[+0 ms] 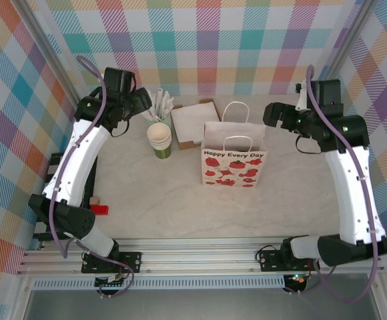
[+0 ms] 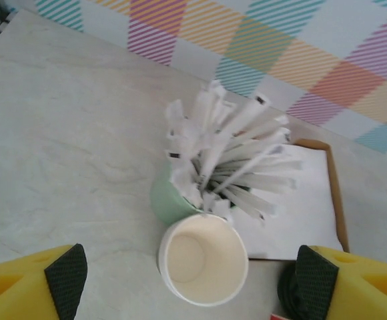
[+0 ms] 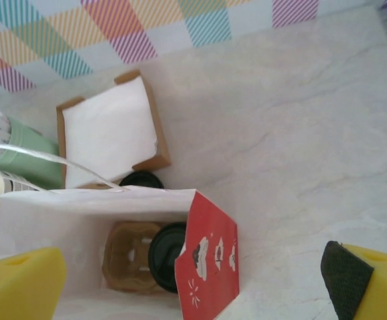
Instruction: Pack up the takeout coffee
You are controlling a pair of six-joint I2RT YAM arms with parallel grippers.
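White paper bag (image 1: 233, 167) is marked "Happy Every Day"; black-lidded takeout coffee (image 3: 167, 257) is seated inside it. Left gripper (image 2: 190, 281) and right gripper (image 3: 187, 287) are spread, empty. Marble tabletop (image 1: 300, 193) is left bare right of bag.

Matt paper bag (image 1: 233, 167), takeout coffee (image 3: 169, 257) topped in smooth black plastic, brown cardboard carrier (image 3: 128, 257), matt stone-look tabletop (image 1: 180, 207)

Table (image 1: 180, 207) is wide open at 6 o'clock from the bag (image 1: 233, 167); cup stack (image 1: 159, 137), straws (image 1: 161, 103) and napkin tray (image 1: 193, 123) crowd its 10 o'clock.
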